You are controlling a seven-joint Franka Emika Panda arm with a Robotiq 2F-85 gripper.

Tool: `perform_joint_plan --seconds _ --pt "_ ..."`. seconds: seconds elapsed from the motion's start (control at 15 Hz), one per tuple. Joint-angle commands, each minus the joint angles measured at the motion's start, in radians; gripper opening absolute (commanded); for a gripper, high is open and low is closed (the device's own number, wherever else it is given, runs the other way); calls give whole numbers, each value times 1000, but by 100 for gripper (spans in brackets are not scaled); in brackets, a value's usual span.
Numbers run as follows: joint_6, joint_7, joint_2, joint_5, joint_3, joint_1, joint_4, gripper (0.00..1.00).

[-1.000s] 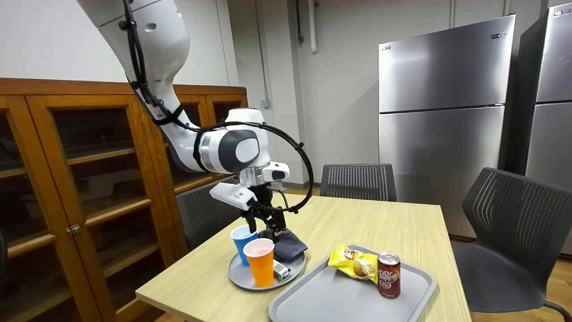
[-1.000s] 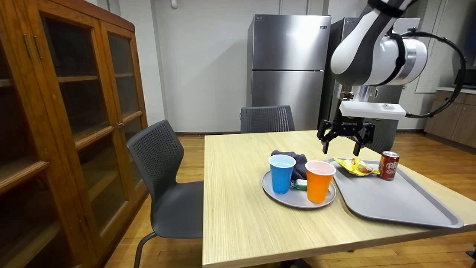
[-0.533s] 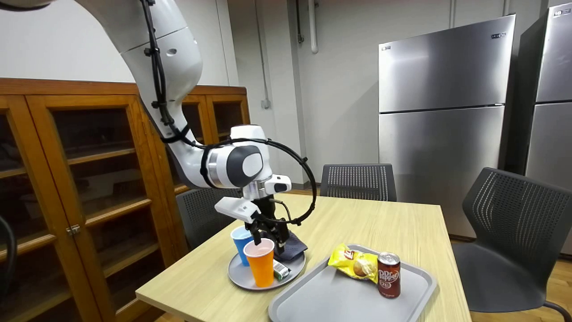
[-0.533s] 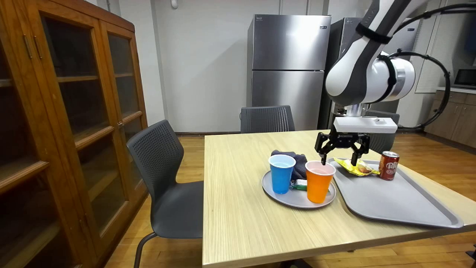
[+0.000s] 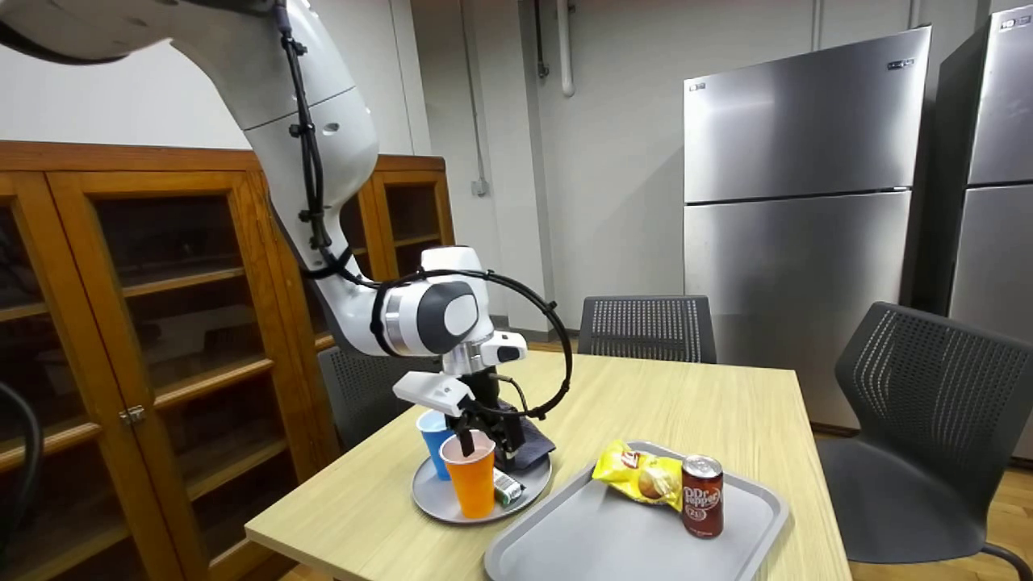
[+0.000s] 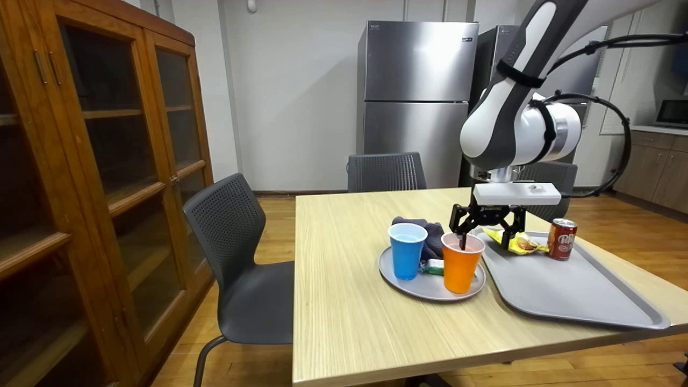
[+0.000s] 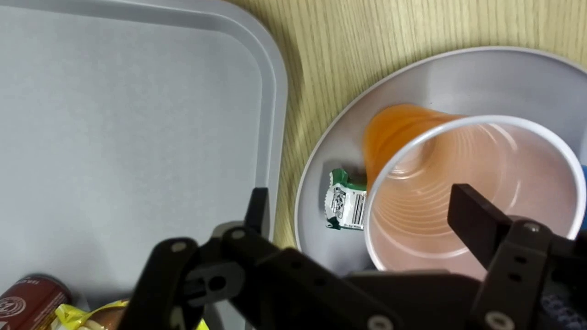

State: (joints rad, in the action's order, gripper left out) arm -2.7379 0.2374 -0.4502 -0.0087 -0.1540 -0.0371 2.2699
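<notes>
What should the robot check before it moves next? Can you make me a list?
1. Jaws open: ok.
2. Orange plastic cup upright on the round grey plate: ok.
3. Orange cup's side between the jaws, in the wrist view: ok.
4. One of the jaws dipped inside it: ok.
5. Space beside it clear: not ok, small green-and-white wrapped snack lies there.
6. Blue plastic cup apart from the jaws: ok.
</notes>
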Motion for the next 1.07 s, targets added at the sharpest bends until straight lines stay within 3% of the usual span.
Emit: perform_joint_plan --seconds 0.0,0.33,0.4,0.53,1.0 --pt "4 40 -28 -27 -21 -28 -30 100" --pt "6 31 -26 -24 -22 -32 -32 100" --pt "2 29 -24 -24 -23 -32 -31 75" --pt "7 26 -22 -21 -21 -29 -34 66" --pt "4 25 -14 -20 -23 -26 -35 12"
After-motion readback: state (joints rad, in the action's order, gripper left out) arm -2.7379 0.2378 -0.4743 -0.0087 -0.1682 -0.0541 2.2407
